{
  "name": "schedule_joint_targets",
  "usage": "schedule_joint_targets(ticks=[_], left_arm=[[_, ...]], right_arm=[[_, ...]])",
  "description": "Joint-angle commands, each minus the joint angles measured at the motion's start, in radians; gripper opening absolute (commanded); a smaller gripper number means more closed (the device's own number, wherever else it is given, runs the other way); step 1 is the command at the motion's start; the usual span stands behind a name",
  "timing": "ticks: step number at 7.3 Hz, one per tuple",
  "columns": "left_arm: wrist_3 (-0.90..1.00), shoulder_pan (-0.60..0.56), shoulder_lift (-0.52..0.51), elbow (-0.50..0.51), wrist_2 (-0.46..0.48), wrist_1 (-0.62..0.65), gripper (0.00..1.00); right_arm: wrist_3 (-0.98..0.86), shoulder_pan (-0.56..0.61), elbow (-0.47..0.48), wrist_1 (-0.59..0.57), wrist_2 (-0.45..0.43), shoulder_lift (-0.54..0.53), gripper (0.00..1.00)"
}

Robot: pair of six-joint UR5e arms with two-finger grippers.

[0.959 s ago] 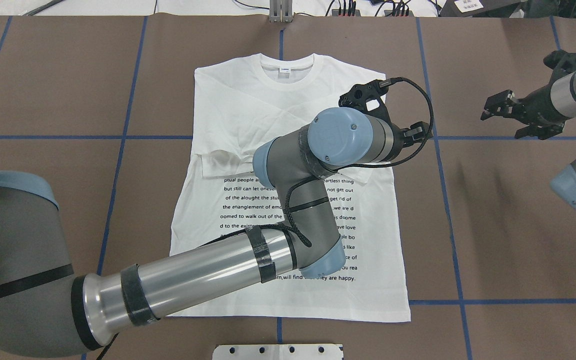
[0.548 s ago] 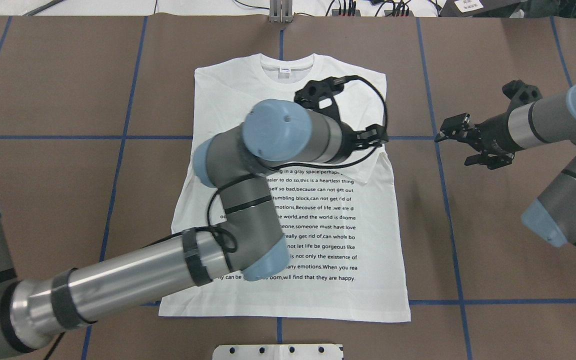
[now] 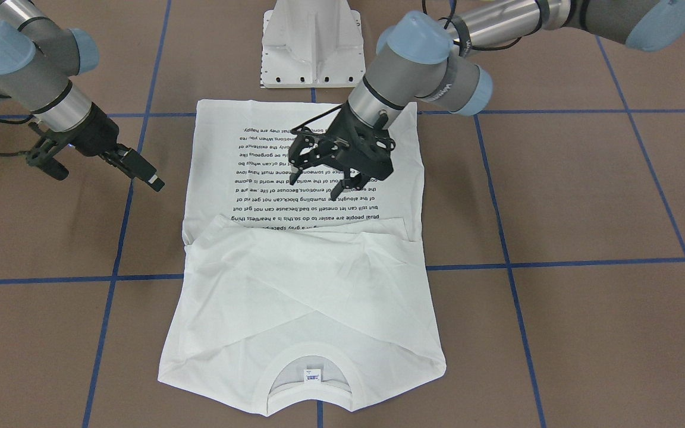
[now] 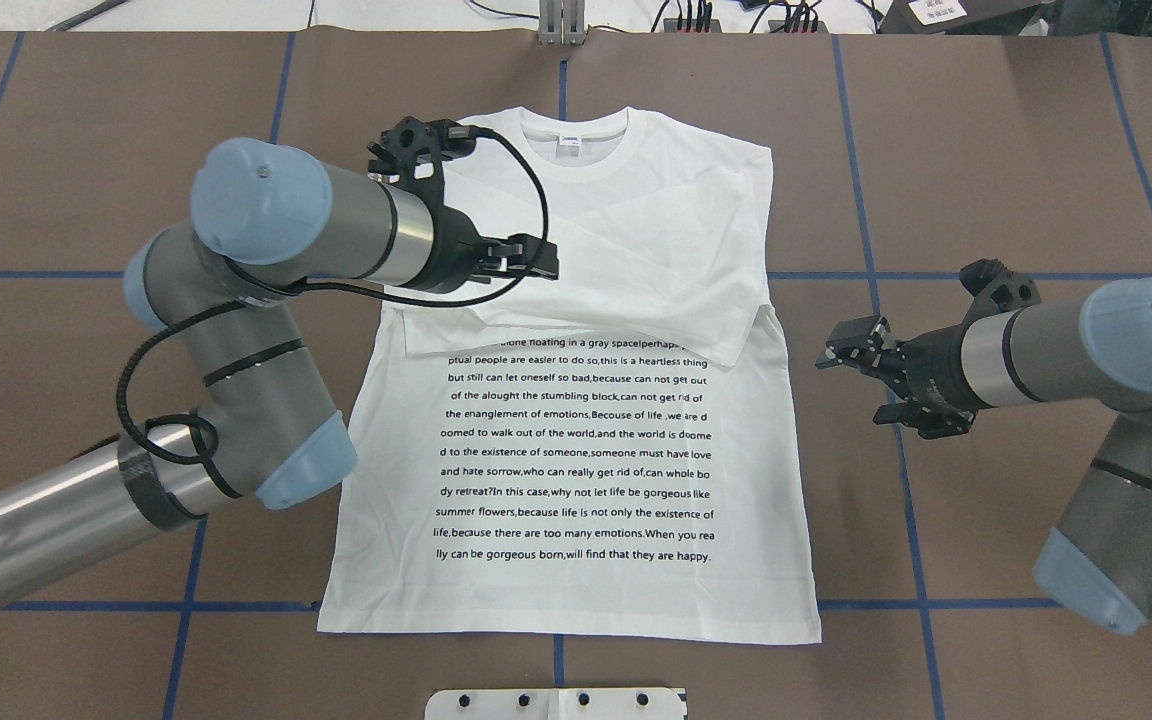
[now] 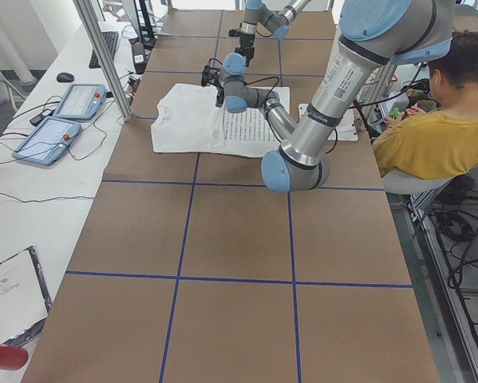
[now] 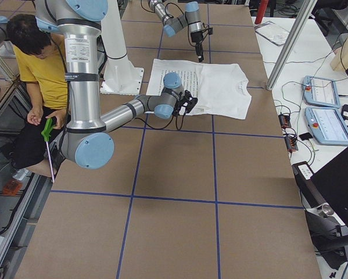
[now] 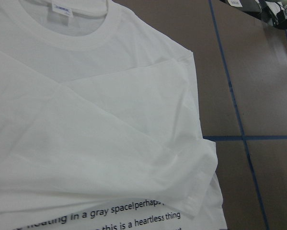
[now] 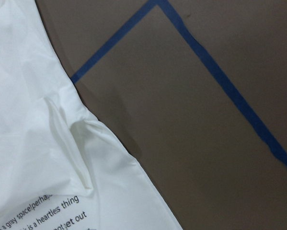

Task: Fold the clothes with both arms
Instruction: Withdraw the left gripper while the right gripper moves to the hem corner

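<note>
The white T-shirt point(image 4: 576, 440) lies flat on the brown table, black text up, collar point(image 4: 576, 135) at the far end. Both sleeves are folded across the chest, and one cuff point(image 4: 726, 335) lies near the right edge. The shirt also shows in the front view point(image 3: 307, 285). My left gripper point(image 4: 531, 260) hovers open and empty above the folded sleeves, left of centre, and shows over the text in the front view point(image 3: 321, 178). My right gripper point(image 4: 871, 385) is open and empty over bare table just right of the shirt, and shows in the front view point(image 3: 137, 167).
The white pedestal base point(image 4: 556, 703) stands at the near edge by the hem. Blue tape lines point(image 4: 876, 300) grid the brown table cover. A person in yellow point(image 5: 430, 136) sits beside the robot. Tablets point(image 5: 63, 120) and cables lie on a side table beyond the far edge.
My left arm has swung left across the shirt, from its right edge to left of centre. My right arm has come in and nearer, to just beside the shirt's right edge.
</note>
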Motion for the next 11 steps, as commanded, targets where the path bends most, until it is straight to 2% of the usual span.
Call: schedule_joint_targets(ticks=[1, 2, 3, 4, 5, 7, 10, 11], left_arm=[[0.091, -0.083, 0.133, -0.071, -0.073, -0.003, 0.87], [0.091, -0.1, 0.172, -0.089, -0.081, -0.001, 0.87], [0.092, -0.116, 0.189, -0.085, -0.102, 0.002, 0.87], [0.098, -0.117, 0.196, -0.076, -0.102, 0.002, 0.86], [0.095, -0.117, 0.206, -0.077, -0.101, -0.006, 0.87], [0.086, -0.116, 0.207, -0.079, -0.096, -0.007, 0.87], [0.082, -0.114, 0.207, -0.077, -0.093, -0.009, 0.87], [0.082, -0.113, 0.207, -0.077, -0.093, -0.009, 0.87]], right_arm=[[0.136, -0.207, 0.162, -0.227, -0.214, -0.011, 0.93], [0.216, -0.319, 0.188, -0.264, -0.329, -0.013, 0.94], [0.283, -0.425, 0.228, -0.375, -0.453, -0.005, 0.93], [0.33, -0.491, 0.277, -0.49, -0.502, 0.001, 0.93], [0.405, -0.559, 0.268, -0.505, -0.561, -0.004, 0.92], [0.476, -0.628, 0.235, -0.505, -0.587, -0.008, 0.91], [0.476, -0.631, 0.198, -0.505, -0.582, -0.008, 0.86], [0.477, -0.63, 0.201, -0.505, -0.581, -0.01, 0.8]])
